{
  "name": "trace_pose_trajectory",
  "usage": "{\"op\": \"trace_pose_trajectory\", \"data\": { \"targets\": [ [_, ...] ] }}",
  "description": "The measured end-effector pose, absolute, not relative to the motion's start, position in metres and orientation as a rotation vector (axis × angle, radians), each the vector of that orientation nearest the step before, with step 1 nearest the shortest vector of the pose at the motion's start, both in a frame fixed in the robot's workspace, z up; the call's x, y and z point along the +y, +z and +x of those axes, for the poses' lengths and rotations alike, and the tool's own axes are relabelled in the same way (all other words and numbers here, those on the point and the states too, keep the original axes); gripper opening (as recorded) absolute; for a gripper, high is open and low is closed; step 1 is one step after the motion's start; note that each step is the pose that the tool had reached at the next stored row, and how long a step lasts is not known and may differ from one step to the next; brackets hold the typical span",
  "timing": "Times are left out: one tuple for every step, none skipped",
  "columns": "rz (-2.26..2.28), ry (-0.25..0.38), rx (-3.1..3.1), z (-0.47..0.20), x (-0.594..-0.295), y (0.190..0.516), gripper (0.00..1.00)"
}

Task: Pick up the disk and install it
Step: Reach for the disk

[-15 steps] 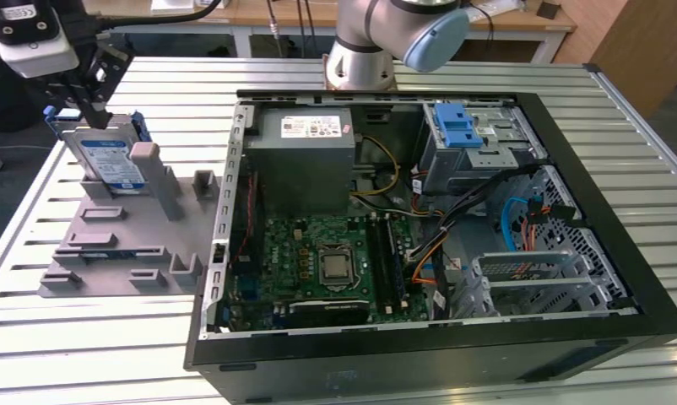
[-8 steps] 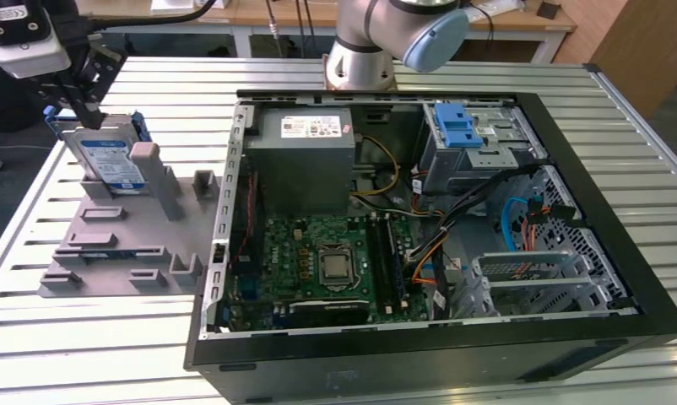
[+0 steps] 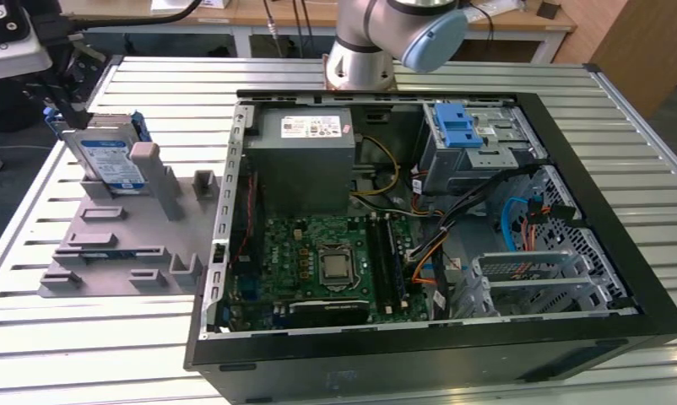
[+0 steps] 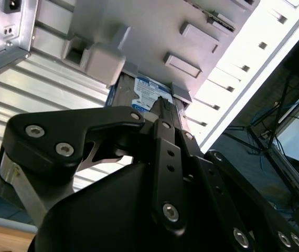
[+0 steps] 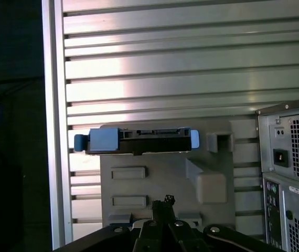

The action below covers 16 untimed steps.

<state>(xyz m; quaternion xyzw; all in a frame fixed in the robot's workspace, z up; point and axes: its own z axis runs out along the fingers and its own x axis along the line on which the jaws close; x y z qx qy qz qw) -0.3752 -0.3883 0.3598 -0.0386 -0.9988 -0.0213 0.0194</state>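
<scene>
- The slatted metal table [image 3: 429, 76] carries everything, and of the task nothing looks done: neither the pick-up nor the install
- The open computer case [image 3: 429, 359] takes the middle and right of the exterior view, its side off and its boards and cables bare; no disk sits seated in it that I can see, so by my judgement the install is wholly left
- The grey holder [image 3: 102, 253] lies flat on the table at the exterior view's left, just beside the case, and its far slot is the one in use
- The silver drive cage [image 3: 496, 148], with a blue latch on top, sits in the upper right of the case, well apart from the disk
- The gripper [image 3: 74, 105] hangs in the upper left of the exterior view, its tip near the disk's top edge; in the first wrist view [image 5: 165, 201] its fingers look drawn together with nothing between them and stand apart from the disk, so I judge it ungrasped
- The disk [image 3: 108, 156] stands on edge in the holder, upper left of the exterior view: a flat silver slab, white label with a blue band facing the camera, blue plastic bracket round its edges; in the first wrist view [image 5: 139, 140] it is edge-on, a thin dark strip with a blue tab at each end
</scene>
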Motion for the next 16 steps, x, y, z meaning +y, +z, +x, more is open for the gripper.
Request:
{"op": "trace_pose_trajectory", "data": {
  "targets": [
    [-0.120,-0.066,-3.097,-0.378,-0.388,0.360,0.11],
    [-0.120,-0.066,-3.094,-0.380,-0.387,0.360,0.11],
    [-0.120,-0.066,-3.091,-0.382,-0.386,0.360,0.11],
    [-0.120,-0.065,-3.087,-0.384,-0.384,0.359,0.11],
    [-0.120,-0.065,-3.085,-0.386,-0.382,0.359,0.11],
    [-0.120,-0.065,-3.084,-0.387,-0.379,0.359,0.11],
    [-0.120,-0.065,-3.083,-0.388,-0.376,0.359,0.11],
    [-0.119,-0.065,-3.083,-0.389,-0.372,0.359,0.11],
    [-0.120,-0.065,-3.083,-0.390,-0.369,0.359,0.11],
    [-0.120,-0.065,-3.083,-0.391,-0.366,0.358,0.11],
    [-0.120,-0.065,-3.082,-0.392,-0.363,0.358,0.11],
    [-0.120,-0.065,-3.082,-0.394,-0.361,0.358,0.11],
    [-0.120,-0.065,-3.082,-0.396,-0.360,0.358,0.11],
    [-0.120,-0.065,-3.082,-0.398,-0.358,0.358,0.11],
    [-0.120,-0.065,-3.082,-0.400,-0.357,0.357,0.11],
    [-0.120,-0.065,-3.083,-0.403,-0.357,0.357,0.11]
  ]
}}
